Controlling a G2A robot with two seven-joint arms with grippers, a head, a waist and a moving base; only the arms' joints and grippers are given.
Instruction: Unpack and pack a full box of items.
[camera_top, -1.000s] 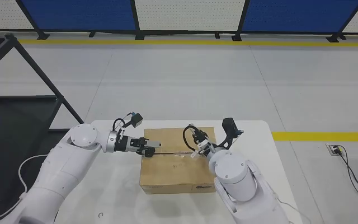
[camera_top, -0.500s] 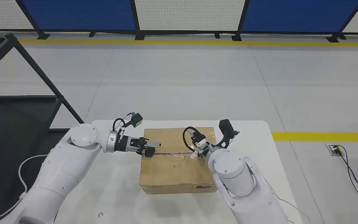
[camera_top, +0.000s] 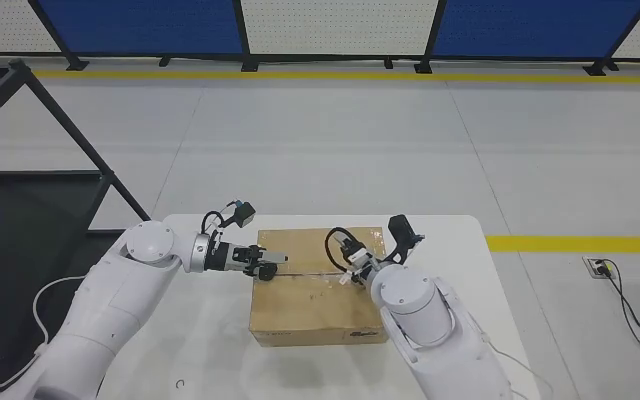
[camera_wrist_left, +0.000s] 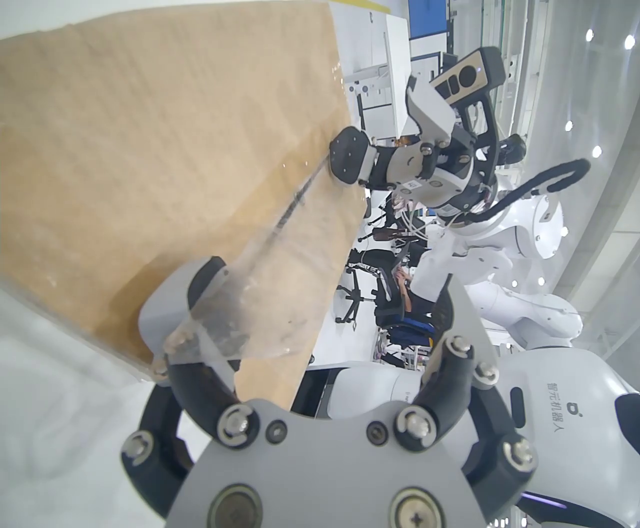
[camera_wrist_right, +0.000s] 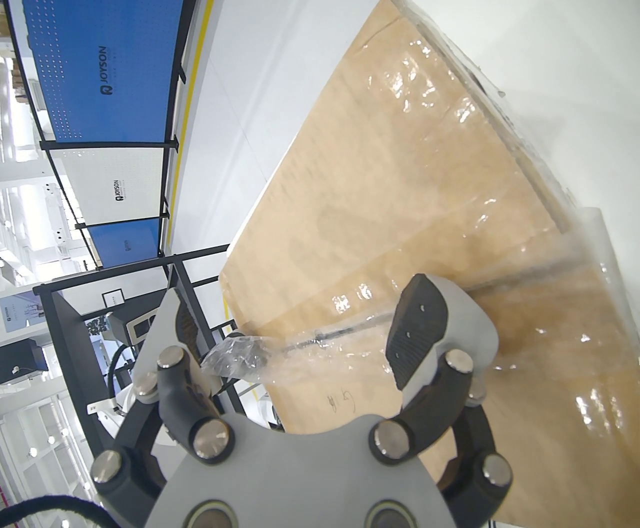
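Brown cardboard box (camera_top: 318, 300), flaps shut, sitting mid-tabletop (camera_top: 215, 330) in the top view, with a strip of clear tape (camera_top: 310, 272) along the centre seam. Left hand (camera_top: 268, 268) at one end of that seam, right hand (camera_top: 350, 276) near the other end, both low over the lid.

From the left wrist: left hand (camera_wrist_left: 330, 285) spread open, gripping nothing. A crumpled, lifted end of tape (camera_wrist_left: 250, 320) lying against one finger (camera_wrist_left: 170, 305) at the box (camera_wrist_left: 150, 150) edge. Farther along the seam, right hand (camera_wrist_left: 350, 162) touching or just above the lid; cannot tell which.

From the right wrist: right hand (camera_wrist_right: 300, 295) likewise open and empty, one pad (camera_wrist_right: 415, 325) over the taped seam. Box (camera_wrist_right: 400, 200) lid glossy with tape (camera_wrist_right: 260, 355), the loose end puckered at the far edge.

On handling, as a judgement: board stiff, box probably weighty if full, so better left flat on the tabletop. Tape thin, limp and sticky, prone to tearing or clinging to a finger. Best pinched at the lifted end, close to the seam, and drawn low along it. Flaps afterwards best taken at the free centre edges.
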